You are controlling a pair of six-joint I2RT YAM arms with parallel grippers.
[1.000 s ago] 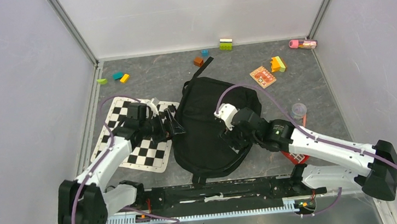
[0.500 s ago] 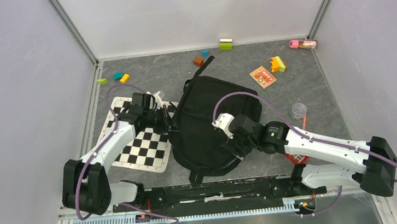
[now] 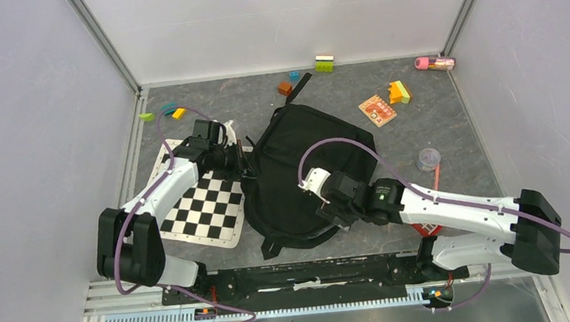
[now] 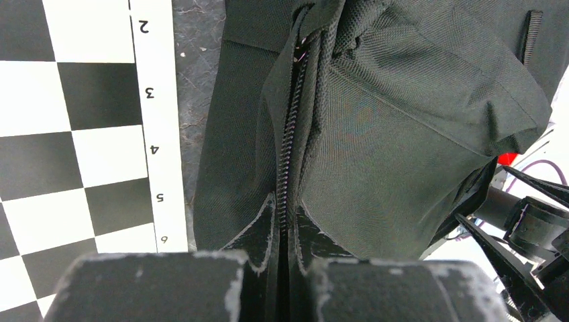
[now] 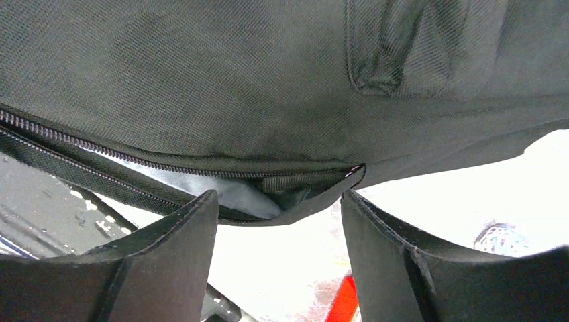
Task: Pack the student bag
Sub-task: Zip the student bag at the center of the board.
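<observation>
The student bag [image 3: 290, 160], black and soft, lies in the middle of the table with a strap [image 3: 297, 93] trailing toward the back. My left gripper [image 3: 245, 167] is at its left edge, shut on the fabric along the zipper [image 4: 290, 134]; the left wrist view has both fingers pressed together on that seam [image 4: 285, 228]. My right gripper [image 3: 334, 213] is at the bag's near right side, open. In the right wrist view its jaws stand wide apart [image 5: 278, 208] just below the bag's partly open zipper [image 5: 134, 157], where grey lining [image 5: 231, 191] shows.
A checkered mat [image 3: 207, 208] lies left of the bag, under my left arm. Coloured blocks [image 3: 324, 63] [image 3: 399, 91], an orange card [image 3: 377, 109] and a pink tube [image 3: 434, 63] sit along the back. A clear lid [image 3: 428, 158] and a red item [image 3: 426, 226] lie at the right.
My left gripper closed on the bag's zipper edge and drew toward the back. The bag's left side bunched up. My right arm slid a little nearer along the bag.
</observation>
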